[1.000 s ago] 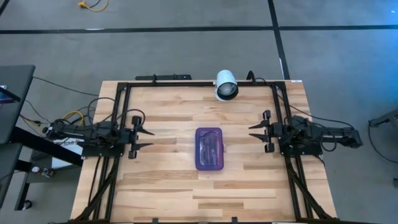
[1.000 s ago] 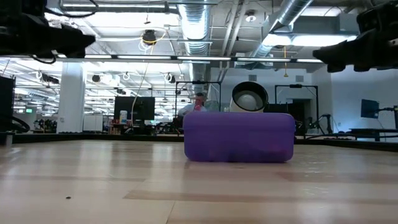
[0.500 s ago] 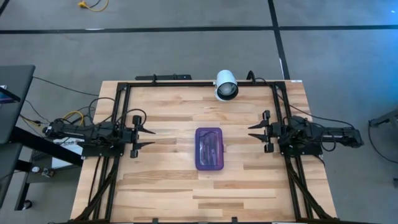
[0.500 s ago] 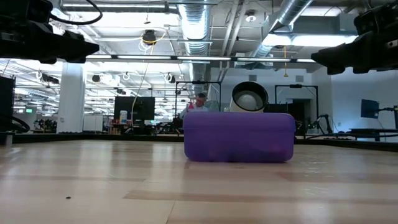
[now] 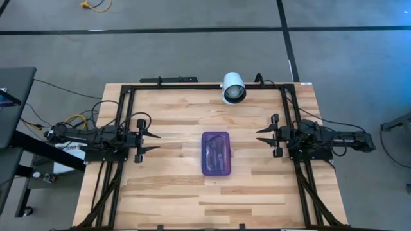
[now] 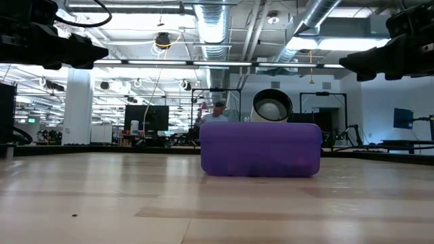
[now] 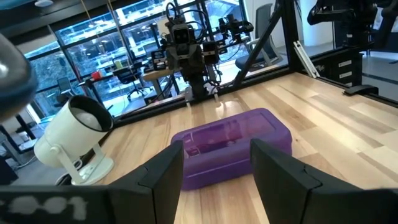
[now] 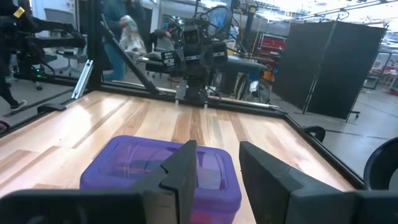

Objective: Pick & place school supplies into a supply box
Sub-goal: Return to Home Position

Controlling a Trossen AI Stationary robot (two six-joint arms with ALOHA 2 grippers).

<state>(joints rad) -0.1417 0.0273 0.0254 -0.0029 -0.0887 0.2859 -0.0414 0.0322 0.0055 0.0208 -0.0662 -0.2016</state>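
The translucent purple plastic supply box (image 5: pixel 216 171), rectangular with rounded corners, is seen lying flat at the centre of the pale wooden table (image 5: pixel 173 189), its long side running from 12 to 6 o'clock. Its lid appears to be shut. The school supplies (image 5: pixel 215 151) are made out only as thin dark shapes through the lid, and single items cannot be told apart.

The task is judged to be all but done, with only the withdrawal to the rest pose in hand. For that to be done well, both arms should be drawn straight outward and level, away from the box, so that it is not nudged. No descent toward the table is called for, and nothing needs to be gripped.

The left gripper (image 5: pixel 154 143) is placed at 9 o'clock of the box, well apart from it and raised above the table. Its jaws are moderately apart, and nothing is held or touched. The right gripper (image 5: pixel 261 138) is found at 3 o'clock, likewise well apart and raised, its jaws apart and empty. Both are pointed inward at the box. A white cylindrical lamp (image 5: pixel 233 88) is set at 12 o'clock, near the far edge, just inside the black metal frame (image 5: pixel 192 87).
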